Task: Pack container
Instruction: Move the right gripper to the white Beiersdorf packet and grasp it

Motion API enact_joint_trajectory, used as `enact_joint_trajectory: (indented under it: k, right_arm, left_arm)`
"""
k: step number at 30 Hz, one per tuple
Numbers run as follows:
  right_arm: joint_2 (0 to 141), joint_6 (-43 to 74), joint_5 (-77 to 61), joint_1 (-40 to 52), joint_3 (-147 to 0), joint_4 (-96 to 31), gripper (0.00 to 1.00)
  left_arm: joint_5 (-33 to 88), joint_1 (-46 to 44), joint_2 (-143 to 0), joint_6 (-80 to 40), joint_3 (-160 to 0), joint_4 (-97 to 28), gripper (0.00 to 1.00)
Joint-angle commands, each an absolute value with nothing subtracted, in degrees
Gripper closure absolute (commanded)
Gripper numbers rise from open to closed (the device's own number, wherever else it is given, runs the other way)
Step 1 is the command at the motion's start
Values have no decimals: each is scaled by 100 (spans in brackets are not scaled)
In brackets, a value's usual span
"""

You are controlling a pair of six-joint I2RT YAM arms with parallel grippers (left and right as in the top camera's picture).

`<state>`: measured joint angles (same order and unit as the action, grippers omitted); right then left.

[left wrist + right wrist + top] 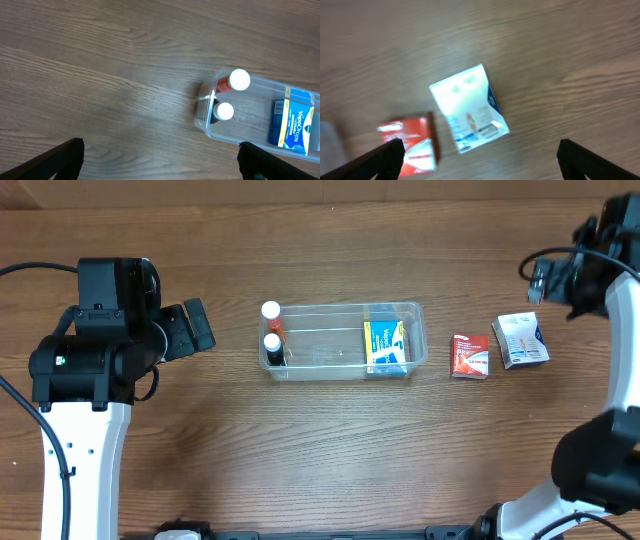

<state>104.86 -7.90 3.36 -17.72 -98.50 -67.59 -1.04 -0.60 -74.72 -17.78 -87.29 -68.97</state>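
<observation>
The clear plastic container (343, 361) sits mid-table. It holds two white-capped bottles (271, 330) at its left end and a blue and yellow box (385, 347) at its right end. It also shows in the left wrist view (252, 137). A red box (469, 356) and a white and blue box (520, 340) lie on the table to its right; both show in the right wrist view, the white box (468, 107) and the red box (410, 143). My left gripper (160, 160) is open and empty, left of the container. My right gripper (480, 157) is open and empty above the two boxes.
The table is brown wood (330, 450). The left arm's white base (85, 450) stands at the left, the right arm's (590, 470) at the lower right.
</observation>
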Motion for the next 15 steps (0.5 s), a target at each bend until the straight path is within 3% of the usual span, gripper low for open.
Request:
enact_joint_trajectory:
  k: [1, 15]
  right_arm:
    - [10466, -1695, 154, -1933, -9271, -6324, 0]
    - [11100, -2167, -139, -1957, -8359, -5310, 0]
  left_arm:
    - [-60, -38, -7489, -1645, -8672, -6877, 0]
    - [-60, -38, -7489, -1647, -8672, -6873, 0]
